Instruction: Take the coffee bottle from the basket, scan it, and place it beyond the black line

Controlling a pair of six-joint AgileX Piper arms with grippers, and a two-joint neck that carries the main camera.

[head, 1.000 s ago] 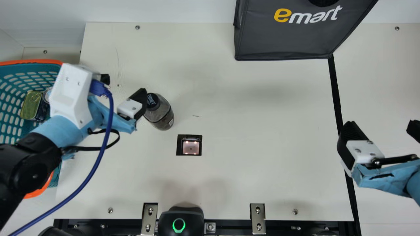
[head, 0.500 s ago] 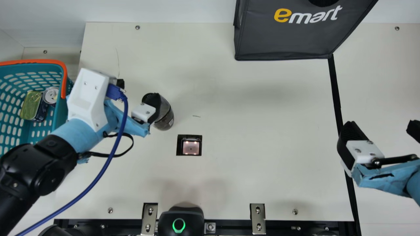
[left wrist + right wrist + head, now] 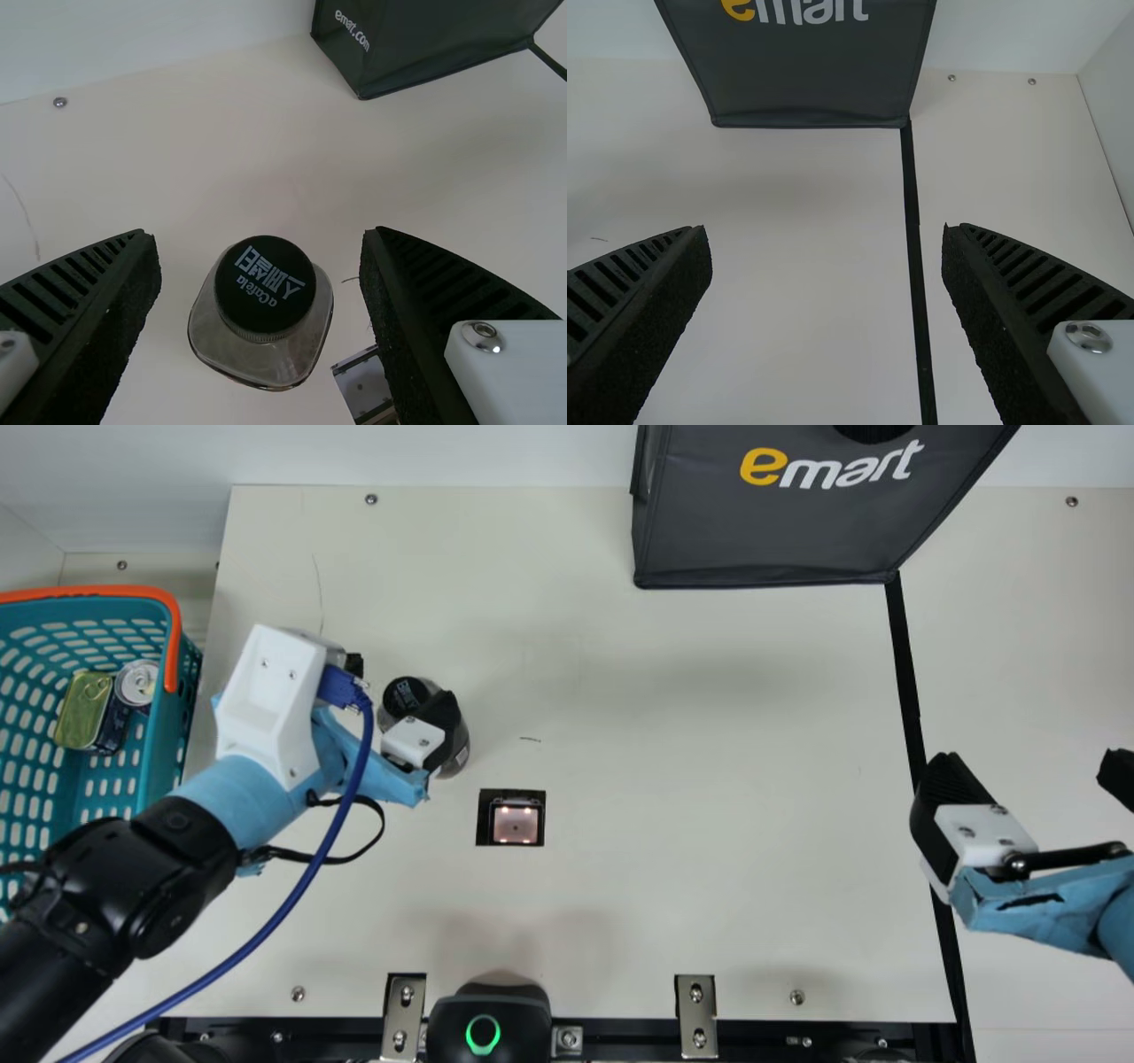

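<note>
Cream counter (image 3: 673, 691) is spreading beneath the left tool (image 3: 400, 681), which is hovering unclenched; the coffee bottle (image 3: 406, 694) is standing upright between its parted fingers (image 3: 80, 283) in the left wrist view. Nearby, the scanner (image 3: 516, 824) is glowing; the basket (image 3: 168, 731) is holding tins (image 3: 85, 708). Well apart, the right tool (image 3: 1032, 760) is gaping over the black line (image 3: 904, 655).

Left arm (image 3: 80, 957) extends diagonally inward; left pincer (image 3: 400, 680) has its two ribbed fingers (image 3: 106, 301) set apart. Right pincer (image 3: 1030, 763), at the main view's right edge, has its fingers (image 3: 647, 301) spread wide; wrist (image 3: 1118, 921) blue-wrapped.
</note>
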